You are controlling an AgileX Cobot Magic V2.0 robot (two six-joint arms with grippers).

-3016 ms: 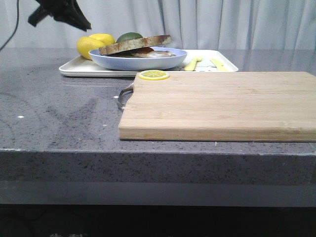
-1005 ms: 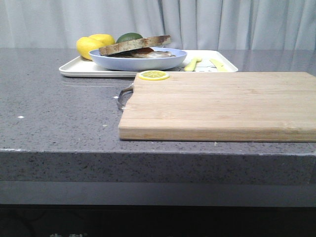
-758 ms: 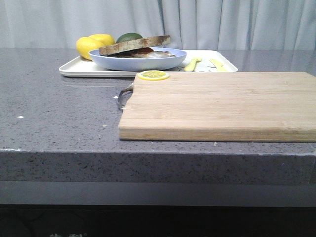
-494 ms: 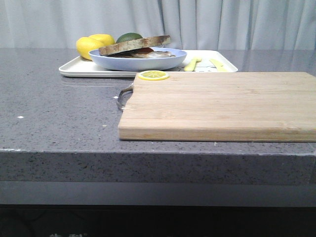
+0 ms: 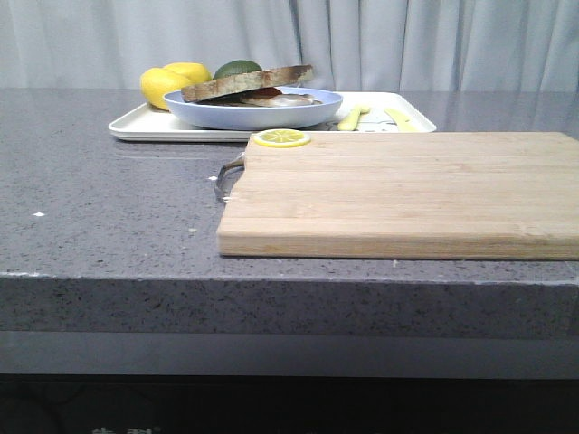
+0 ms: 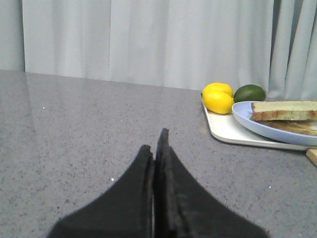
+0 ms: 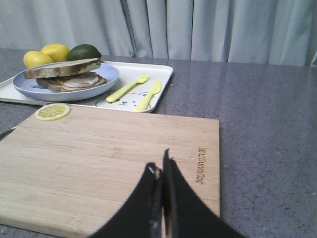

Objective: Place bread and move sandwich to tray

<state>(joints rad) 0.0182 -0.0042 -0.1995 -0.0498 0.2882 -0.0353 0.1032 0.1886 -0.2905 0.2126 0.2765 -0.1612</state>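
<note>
The white tray (image 5: 145, 127) lies at the back of the grey counter. The pale blue plate (image 5: 253, 113) stands on it and holds the sandwich (image 5: 271, 94). The plain bread (image 5: 246, 81) lies on top of the egg slice. They also show in the right wrist view: the tray (image 7: 158, 79), the plate (image 7: 74, 91), the sandwich (image 7: 72, 82) and the bread (image 7: 62, 68). The left wrist view shows the tray (image 6: 233, 131), the plate (image 6: 257, 126) and the bread (image 6: 285, 110). My left gripper (image 6: 154, 144) is shut and empty above bare counter. My right gripper (image 7: 161, 163) is shut and empty above the cutting board.
A wooden cutting board (image 5: 398, 190) with a metal handle (image 5: 226, 176) fills the counter's front right. A lemon slice (image 5: 280, 137) lies on its far left corner. Two lemons (image 5: 167, 81) and a lime (image 5: 235, 67) sit on the tray's back left. A yellow fork (image 7: 128, 88) and knife (image 7: 149, 94) lie on the tray.
Three seconds ago a black gripper was at the upper left of the front view, above the lemons. It has left that view. Nothing on the counter has moved.
</note>
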